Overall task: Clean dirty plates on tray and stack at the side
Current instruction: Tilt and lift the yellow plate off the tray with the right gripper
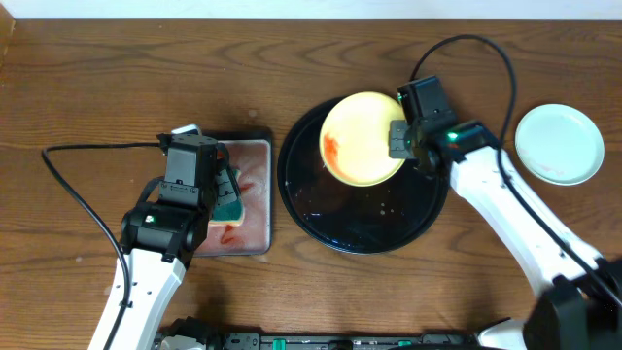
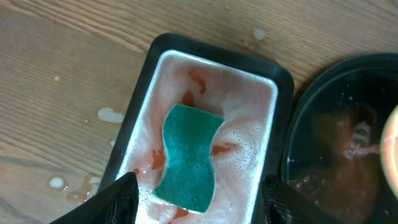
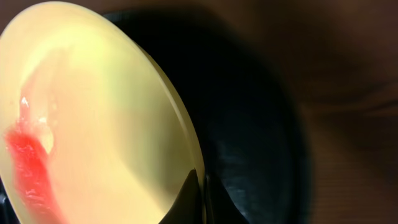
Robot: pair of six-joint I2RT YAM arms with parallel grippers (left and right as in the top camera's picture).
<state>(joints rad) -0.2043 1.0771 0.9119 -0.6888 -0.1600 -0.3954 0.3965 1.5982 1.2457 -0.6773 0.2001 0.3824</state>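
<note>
**Yellow plate gripped over round tray; sponge lying in small tray**

Overhead view
- Table (image 1: 78,78): brown wood.
- Round tray (image 1: 369,231): glossy black with a wet sheen, right of centre.
- Yellow plate (image 1: 362,138): over the far part of the round tray, with a red smear on its left side.
- Right tool (image 1: 400,139): clamped on the yellow plate's right rim.
- Pale blue plate (image 1: 559,144): flat on the table, well apart to the right of the round tray, with a faint reddish mark near its lower edge.
- Small tray (image 1: 255,209): rectangular, pinkish inside, just left of the round tray.
- Sponge (image 1: 231,202): green, in the small tray, partly hidden under the left tool (image 1: 219,190).

Left wrist view
- Small tray (image 2: 140,93): black rim, filled with pink foam and red flecks.
- Sponge (image 2: 188,155): lying in the foam.
- Left tool (image 2: 199,205): fingers (image 2: 118,199) spread wide, one on either side of the sponge and gripping nothing.
- Round tray (image 2: 311,124): its rim is just beside the small tray.

Right wrist view
- Yellow plate (image 3: 112,124): tilted, with the red smear at lower left.
- Right tool (image 3: 200,196): tips pinched on the plate's rim.
- Round tray (image 3: 249,124): a dark blur behind, probably below the plate.
</note>
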